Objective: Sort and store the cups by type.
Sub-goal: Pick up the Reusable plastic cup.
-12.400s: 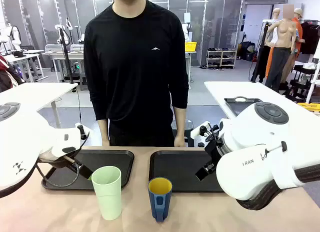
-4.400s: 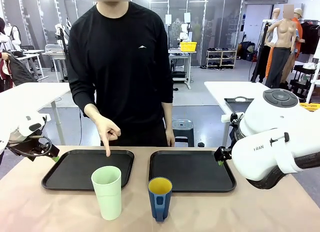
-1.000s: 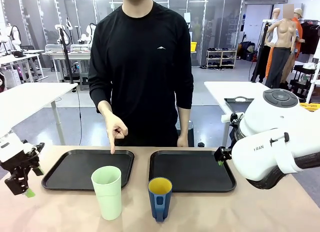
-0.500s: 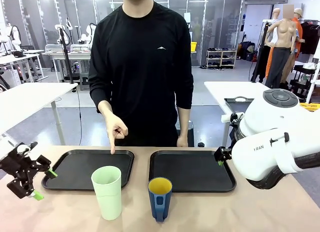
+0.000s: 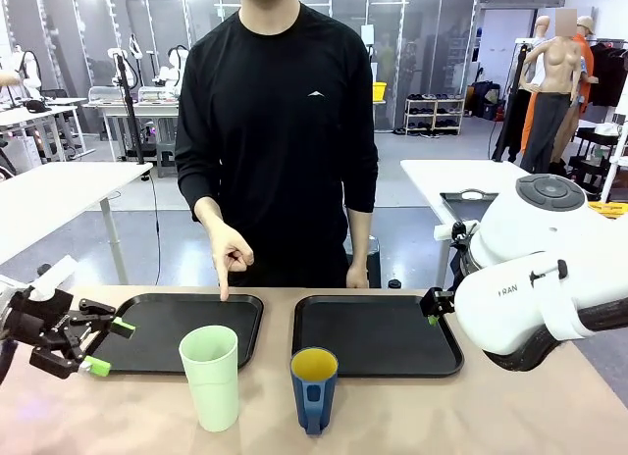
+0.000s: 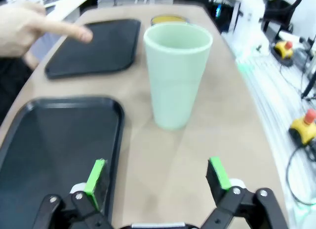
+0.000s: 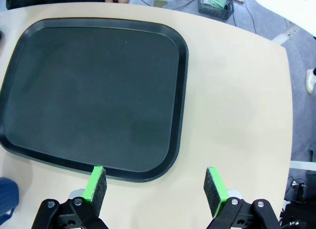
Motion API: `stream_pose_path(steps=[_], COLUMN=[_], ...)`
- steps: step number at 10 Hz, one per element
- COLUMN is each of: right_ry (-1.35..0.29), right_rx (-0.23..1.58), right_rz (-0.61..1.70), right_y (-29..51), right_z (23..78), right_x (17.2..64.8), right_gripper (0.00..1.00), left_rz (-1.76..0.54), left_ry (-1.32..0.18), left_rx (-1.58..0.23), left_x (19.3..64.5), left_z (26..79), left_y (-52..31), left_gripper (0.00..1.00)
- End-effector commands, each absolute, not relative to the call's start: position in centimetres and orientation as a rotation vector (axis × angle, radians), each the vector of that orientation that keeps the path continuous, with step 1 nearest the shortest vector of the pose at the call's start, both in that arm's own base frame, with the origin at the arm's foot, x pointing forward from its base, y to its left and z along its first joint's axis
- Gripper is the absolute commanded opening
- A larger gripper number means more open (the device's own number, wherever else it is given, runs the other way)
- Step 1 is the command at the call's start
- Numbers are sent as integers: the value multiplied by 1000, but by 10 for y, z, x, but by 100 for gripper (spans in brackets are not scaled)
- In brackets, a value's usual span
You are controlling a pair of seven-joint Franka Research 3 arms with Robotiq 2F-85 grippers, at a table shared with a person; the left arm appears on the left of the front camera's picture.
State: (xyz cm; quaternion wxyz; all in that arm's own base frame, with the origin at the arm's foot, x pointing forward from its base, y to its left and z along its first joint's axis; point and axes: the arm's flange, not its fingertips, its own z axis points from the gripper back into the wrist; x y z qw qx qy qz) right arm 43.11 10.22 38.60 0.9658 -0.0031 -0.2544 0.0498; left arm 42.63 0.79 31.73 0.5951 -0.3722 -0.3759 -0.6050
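A tall pale mint-green tumbler (image 5: 210,377) stands on the tan table in front of the left black tray (image 5: 245,313); in the left wrist view the same tumbler (image 6: 177,73) rises straight ahead. To its right stands a shorter dark blue cup (image 5: 314,388) with a yellow inside, whose yellow rim (image 6: 169,19) peeks out behind the tumbler. My left gripper (image 5: 108,347) hovers open at the left tray's near left corner, fingers aimed at the tumbler, well short of it. My right gripper (image 7: 155,187) is open over the near edge of the right tray (image 7: 74,86), holding nothing.
A person in black stands at the far side, one hand (image 5: 230,262) pointing a finger down at the left tray's far edge; the other hand rests at the table edge. Both trays hold nothing. The right arm's white body (image 5: 535,298) looms over the table's right end.
My left gripper has shifted to the left and turned its fingers to point at the tumbler. The right arm has shifted too, and the person's hanging hand has moved to point at the left tray.
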Motion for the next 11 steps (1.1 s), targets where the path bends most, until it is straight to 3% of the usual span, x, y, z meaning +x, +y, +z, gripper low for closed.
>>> stream_pose_path(steps=[1, 5, 11], right_ry=[-514, -514, -514], right_rx=[-8, -8, -8], right_rz=[110, 110, 110], right_y=[102, 102, 102], right_z=[385, 385, 385], right_x=[432, 432, 432], right_gripper=[100, 100, 100], left_rz=[-1403, -1411, -1425], left_ry=[-944, -1051, -1000], left_rx=[-1013, -1097, -1078], left_x=[438, 441, 432], left_z=[308, 298, 299], left_y=[11, 5, 5], left_gripper=[100, 100, 100])
